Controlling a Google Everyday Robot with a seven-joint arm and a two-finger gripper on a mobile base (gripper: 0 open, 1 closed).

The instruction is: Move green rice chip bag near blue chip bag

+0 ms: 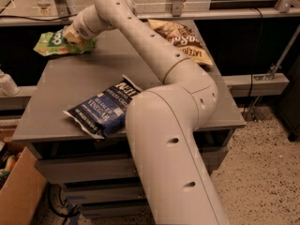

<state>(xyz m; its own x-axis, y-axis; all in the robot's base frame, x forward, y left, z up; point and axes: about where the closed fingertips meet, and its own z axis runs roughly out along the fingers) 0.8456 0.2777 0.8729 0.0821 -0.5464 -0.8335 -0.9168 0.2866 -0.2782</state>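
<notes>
Camera view, my gripper [75, 35] clamped on green rice chip bag [54, 42] at far-left table [56, 95] corner, blue chip bag [101, 109] well apart

I saw a grey table [61, 78] with a brown-and-cream chip bag [180, 39] lying at its far right corner, one end hanging past the edge. Below the tabletop I noted grey drawer-like fronts [79, 170]. A cardboard box [16, 196] stood low on the left, a speckled floor [267, 172] lay to the right, and a white object [5, 84] showed at the left edge.
</notes>
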